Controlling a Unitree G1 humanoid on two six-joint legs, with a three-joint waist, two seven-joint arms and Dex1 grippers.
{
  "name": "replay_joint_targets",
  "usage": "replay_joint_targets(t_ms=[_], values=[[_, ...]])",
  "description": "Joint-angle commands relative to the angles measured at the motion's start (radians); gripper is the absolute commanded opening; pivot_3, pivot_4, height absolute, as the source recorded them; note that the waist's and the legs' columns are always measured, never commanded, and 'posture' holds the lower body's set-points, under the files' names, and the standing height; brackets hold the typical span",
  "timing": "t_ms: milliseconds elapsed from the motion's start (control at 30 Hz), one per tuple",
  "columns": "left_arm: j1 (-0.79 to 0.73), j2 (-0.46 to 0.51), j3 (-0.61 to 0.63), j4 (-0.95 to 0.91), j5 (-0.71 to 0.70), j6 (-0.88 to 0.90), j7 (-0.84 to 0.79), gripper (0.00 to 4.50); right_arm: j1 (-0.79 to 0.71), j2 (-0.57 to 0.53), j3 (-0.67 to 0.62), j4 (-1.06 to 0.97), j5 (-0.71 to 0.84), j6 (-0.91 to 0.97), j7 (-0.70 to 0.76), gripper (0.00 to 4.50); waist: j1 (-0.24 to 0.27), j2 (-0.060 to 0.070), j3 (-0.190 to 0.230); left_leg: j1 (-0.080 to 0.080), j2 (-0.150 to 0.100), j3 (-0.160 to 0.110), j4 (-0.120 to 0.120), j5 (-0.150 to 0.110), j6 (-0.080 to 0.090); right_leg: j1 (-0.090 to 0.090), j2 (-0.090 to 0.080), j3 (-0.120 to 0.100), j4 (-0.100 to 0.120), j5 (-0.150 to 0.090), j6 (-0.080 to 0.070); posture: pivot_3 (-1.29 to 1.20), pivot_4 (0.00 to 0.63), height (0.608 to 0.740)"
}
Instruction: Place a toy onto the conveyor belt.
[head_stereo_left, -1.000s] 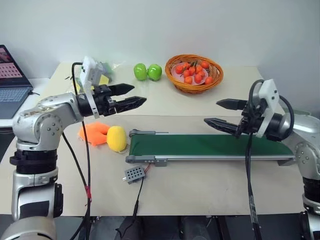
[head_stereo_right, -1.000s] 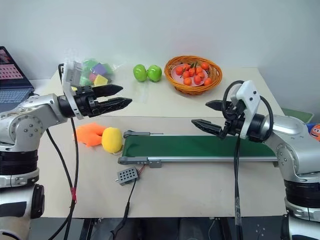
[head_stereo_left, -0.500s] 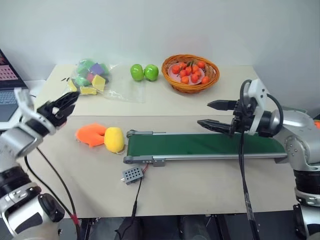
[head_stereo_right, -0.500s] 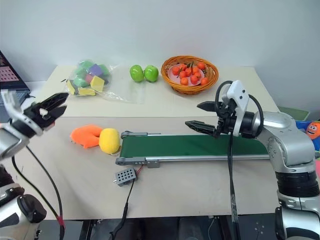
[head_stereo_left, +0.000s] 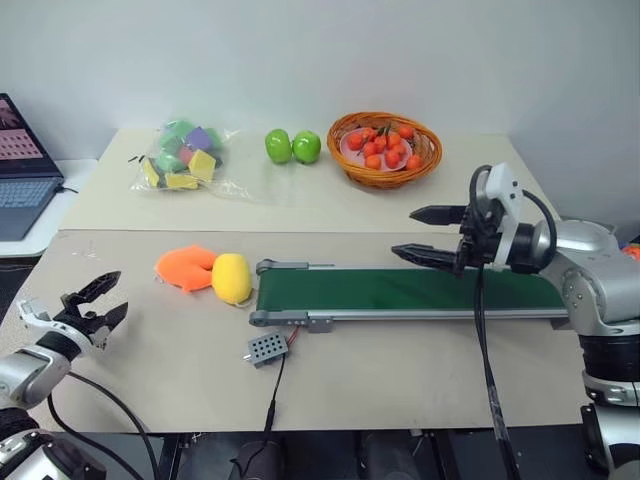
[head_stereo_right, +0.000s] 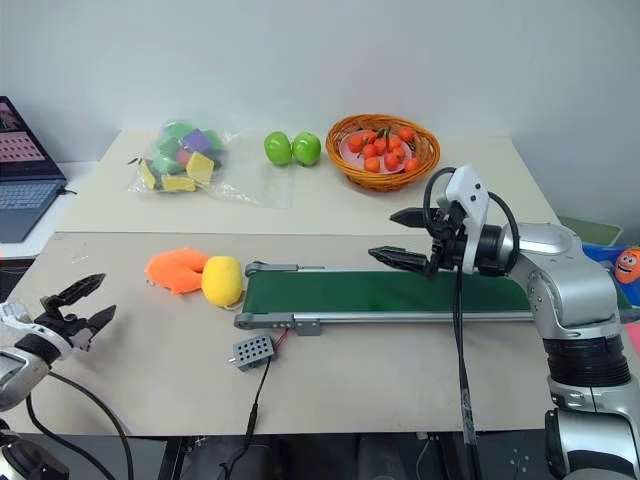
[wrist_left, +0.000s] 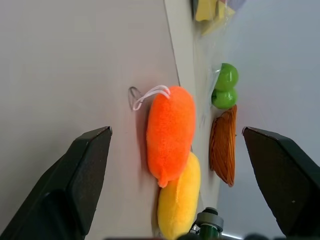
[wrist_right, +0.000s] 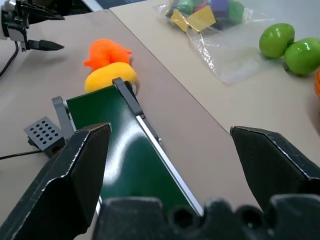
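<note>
- Toy (head_stereo_left: 186, 267): bright orange plush, rounded and soft, thin white loop at 1 end; lies flat on the table (head_stereo_left: 400, 370), just past the conveyor belt's (head_stereo_left: 410, 291) left roller end.
- Yellow lemon-shaped toy (head_stereo_left: 232, 277) sits between orange toy and belt end, touching the orange one.
- Left gripper (head_stereo_left: 93, 303): low, well left of the belt, its 2 fingers spread wide, empty.
- Right gripper (head_stereo_left: 424, 235): above the belt's middle, fingers wide apart, empty.
</note>
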Motion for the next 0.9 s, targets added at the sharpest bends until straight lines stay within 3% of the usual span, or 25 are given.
replay_joint_targets(t_ms=[33,533,800,900], values=[[-0.059,-0.016,-0.048,0.069,0.021,-0.012,-0.052,4.47,0.007,-0.037,-0.057,-0.046,0.012,0.005,-0.005,4.50,0.005,0.000,0.000,0.002,0.000,0.000,0.000,0.000,0.000,0.002,0.000,0.000,-0.001,0.000,0.000,0.00,0.150,0.738],[-0.269,-0.078,-0.220,0.358,0.215,-0.257,-0.216,4.47,0.073,-0.094,-0.114,-0.141,0.036,0.064,-0.042,4.50,0.018,0.000,-0.001,0.004,0.000,0.000,0.000,0.000,0.000,0.005,0.000,-0.001,-0.002,0.000,0.000,0.00,0.150,0.738],[-0.320,-0.092,-0.233,0.423,0.255,-0.307,-0.242,4.47,0.084,-0.104,-0.129,-0.166,0.042,0.080,-0.054,4.50,0.017,0.001,-0.001,0.004,0.000,0.000,0.000,0.000,0.001,0.005,-0.001,-0.001,-0.002,0.000,0.000,0.00,0.150,0.738],[-0.332,-0.089,-0.231,0.434,0.259,-0.317,-0.245,3.84,0.087,-0.103,-0.125,-0.169,0.042,0.078,-0.058,4.50,0.019,0.001,-0.001,0.004,0.000,0.000,0.000,0.000,0.001,0.005,-0.001,-0.001,-0.002,0.000,0.000,0.00,0.150,0.738]])
